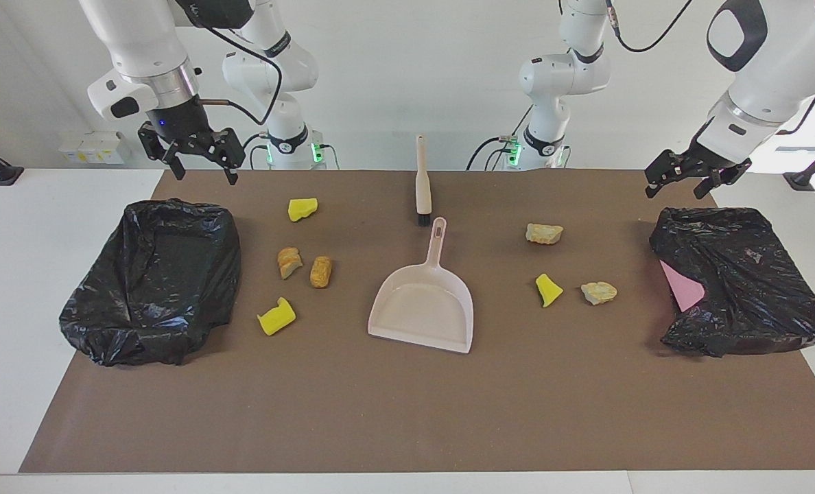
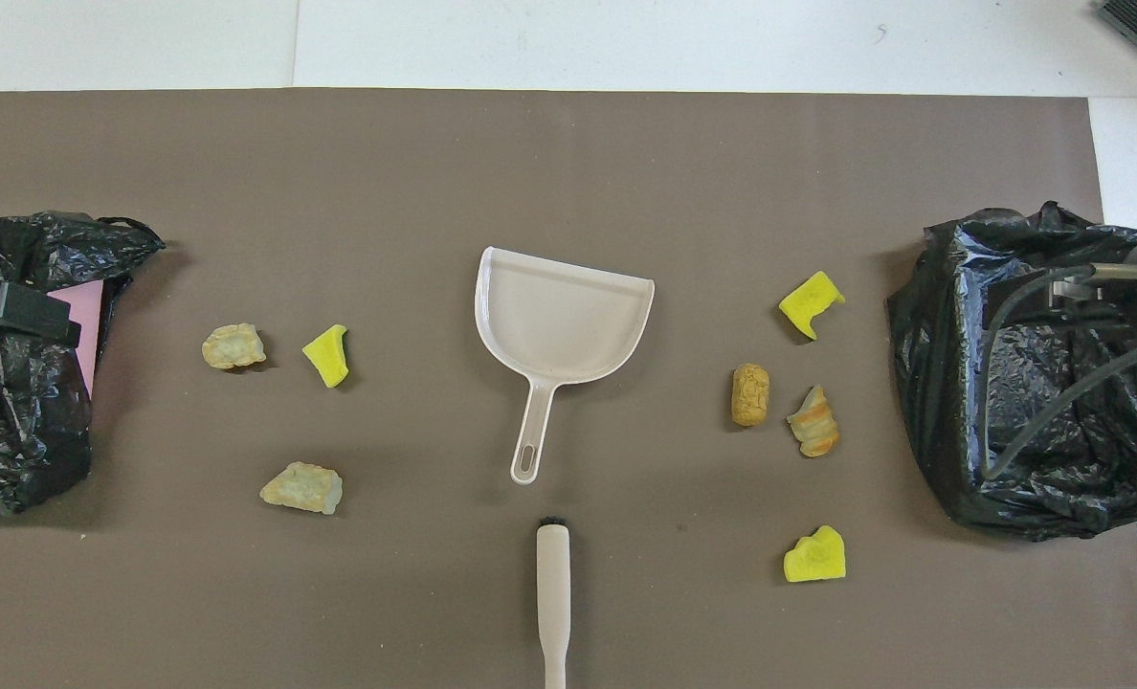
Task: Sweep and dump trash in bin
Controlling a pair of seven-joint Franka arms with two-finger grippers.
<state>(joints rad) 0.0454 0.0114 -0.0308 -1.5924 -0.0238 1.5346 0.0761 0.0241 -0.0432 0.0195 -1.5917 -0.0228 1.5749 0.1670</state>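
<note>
Seven scraps of trash lie on the brown mat. Toward the right arm's end are a yellow chunk [image 1: 302, 208], two tan lumps [image 1: 289, 261] [image 1: 320, 272] and another yellow chunk [image 1: 276, 318]. Toward the left arm's end are a tan lump [image 1: 543, 233], a yellow chunk [image 1: 548, 289] and a tan lump [image 1: 598, 292]. A black-bagged bin stands at each end [image 1: 154, 281] [image 1: 737, 281]. My right gripper [image 1: 203, 173] hangs open in the air over the near edge of its bin. My left gripper [image 1: 678, 189] hangs open over its bin. Both are empty.
A beige dustpan [image 1: 424, 302] lies mid-mat with its handle toward the robots. A beige brush [image 1: 422, 182] lies just nearer to the robots, bristles toward the pan's handle. A pink patch [image 1: 682, 288] shows in the bin at the left arm's end. White table [image 1: 9, 274] surrounds the mat.
</note>
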